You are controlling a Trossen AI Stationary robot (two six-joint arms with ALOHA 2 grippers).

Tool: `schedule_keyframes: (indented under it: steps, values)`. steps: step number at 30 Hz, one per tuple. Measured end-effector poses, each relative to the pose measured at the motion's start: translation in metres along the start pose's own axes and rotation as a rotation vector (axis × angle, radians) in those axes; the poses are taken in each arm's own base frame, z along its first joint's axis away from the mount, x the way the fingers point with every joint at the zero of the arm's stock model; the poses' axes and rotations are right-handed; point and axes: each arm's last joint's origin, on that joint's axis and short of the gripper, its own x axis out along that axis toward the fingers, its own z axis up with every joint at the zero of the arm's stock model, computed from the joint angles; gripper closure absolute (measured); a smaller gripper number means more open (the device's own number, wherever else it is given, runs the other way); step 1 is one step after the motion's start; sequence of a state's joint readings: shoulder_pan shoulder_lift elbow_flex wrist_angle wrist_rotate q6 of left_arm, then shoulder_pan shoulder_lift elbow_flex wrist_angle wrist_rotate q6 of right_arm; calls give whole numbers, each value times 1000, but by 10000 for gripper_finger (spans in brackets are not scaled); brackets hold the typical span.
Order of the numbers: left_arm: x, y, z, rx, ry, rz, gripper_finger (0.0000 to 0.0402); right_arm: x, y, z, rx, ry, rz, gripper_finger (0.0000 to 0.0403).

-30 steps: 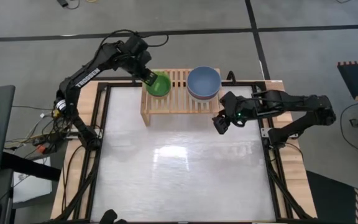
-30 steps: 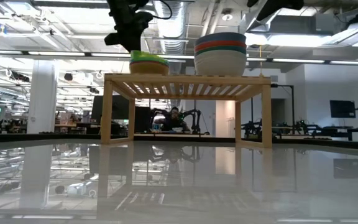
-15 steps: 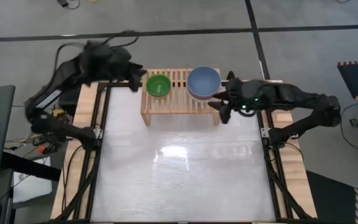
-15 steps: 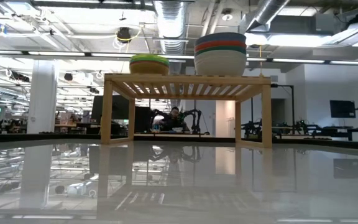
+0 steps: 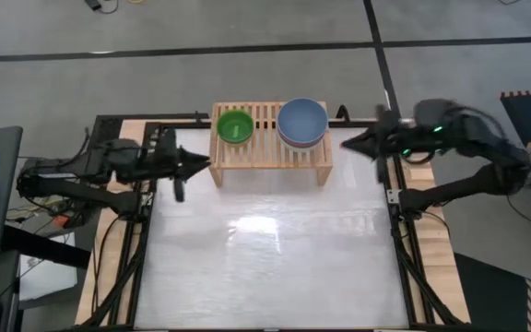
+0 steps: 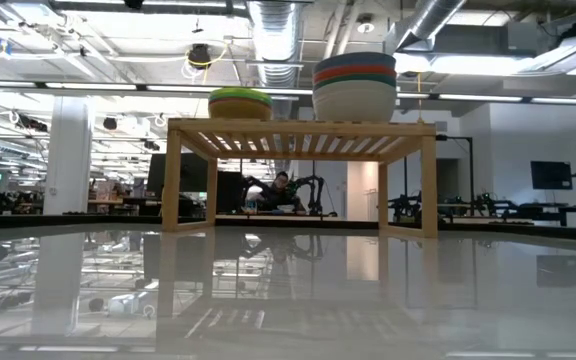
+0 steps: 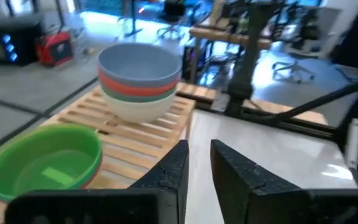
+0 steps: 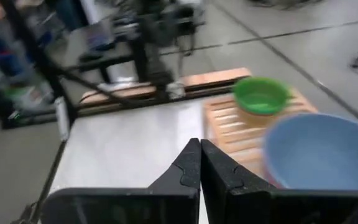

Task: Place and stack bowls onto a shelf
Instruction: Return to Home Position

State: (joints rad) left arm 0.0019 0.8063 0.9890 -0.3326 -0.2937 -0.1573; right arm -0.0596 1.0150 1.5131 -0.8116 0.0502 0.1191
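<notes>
The light-wood shelf (image 5: 267,155) stands at the table's far side on its two side legs. On its slats rest two stacks of bowls. The small stack has the lime green bowl (image 5: 235,126) on top, and a yellow rim shows below it in the low view (image 6: 240,104). The large stack (image 6: 355,85) is blue (image 5: 302,120), red, teal-green and cream-white from top to bottom. My left gripper (image 5: 201,164) hovers left of the shelf, open by a narrow gap and empty (image 7: 199,149). My right gripper (image 5: 348,143) hovers right of the shelf, shut and empty (image 8: 199,144).
The glossy white table top (image 5: 275,249) lies in front of the shelf inside a black frame (image 5: 147,231). Room shows under the shelf between its legs (image 6: 298,190). No gripper shows in the low view.
My left gripper has left the lime green bowl on the shelf, swinging toward the table's left edge and nearer, and now points at the shelf's left leg. My right gripper has drawn back toward the table's right edge and turned. Both stacks have stayed in place.
</notes>
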Motion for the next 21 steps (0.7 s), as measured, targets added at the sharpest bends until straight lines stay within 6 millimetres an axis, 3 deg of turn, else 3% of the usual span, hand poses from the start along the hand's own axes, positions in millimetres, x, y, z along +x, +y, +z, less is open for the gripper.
schedule_keyframes:
  steps: [6, 9, 14, 21]
  values:
    - [-31, -5, 3, 11, -74, -110, 364, -52, -11, 2, 8, -153, -43, 385]
    - [-34, -6, 2, 65, -87, -121, 371, -62, -10, 1, -18, -219, -24, 385]
    - [-15, -14, -25, 140, -111, -162, 391, -50, -9, -23, -13, -237, 10, 385]
    - [4, -17, -74, 124, -210, -232, 398, -10, -8, -80, -32, -284, 67, 381]
